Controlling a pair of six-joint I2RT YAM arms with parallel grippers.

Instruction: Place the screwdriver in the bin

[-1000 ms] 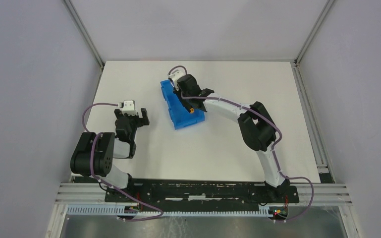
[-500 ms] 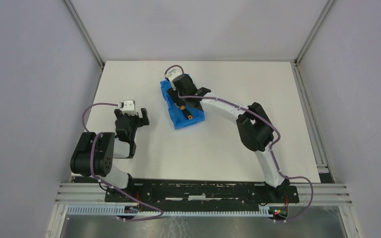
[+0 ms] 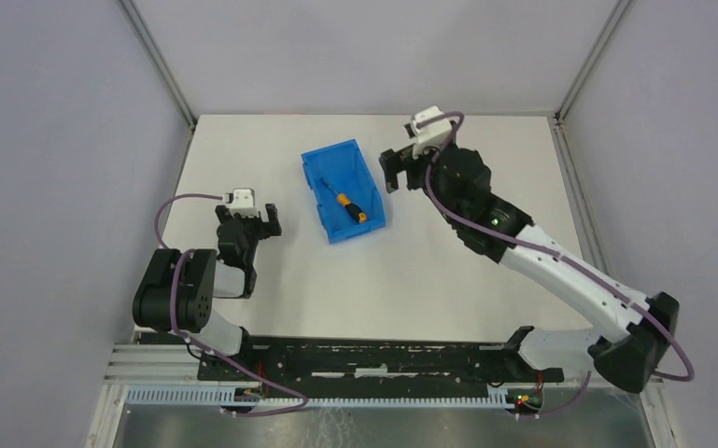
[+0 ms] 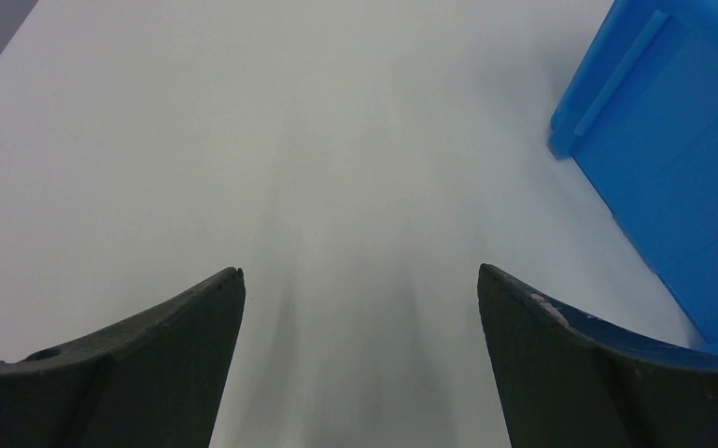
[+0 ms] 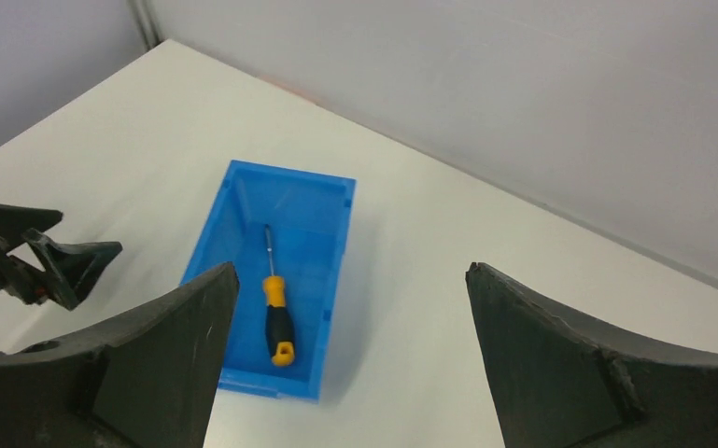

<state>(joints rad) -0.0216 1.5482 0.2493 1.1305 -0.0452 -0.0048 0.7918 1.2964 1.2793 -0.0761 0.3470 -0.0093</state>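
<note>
Now: right gripper [image 3: 393, 171] stands with jaws spread wide and empty, raised to the right of the bin [image 3: 316, 187] and apart from it. The screwdriver [image 3: 348, 204] lies flat on the bin floor, handle toward the near end, shaft pointing far. Task looks done. Remaining risk, as judged: a low sweep of the right arm leftward would clip the bin's right wall and shove it. The left gripper [image 3: 249, 222], also spread, sits near the bin's left side and could do likewise.
</note>
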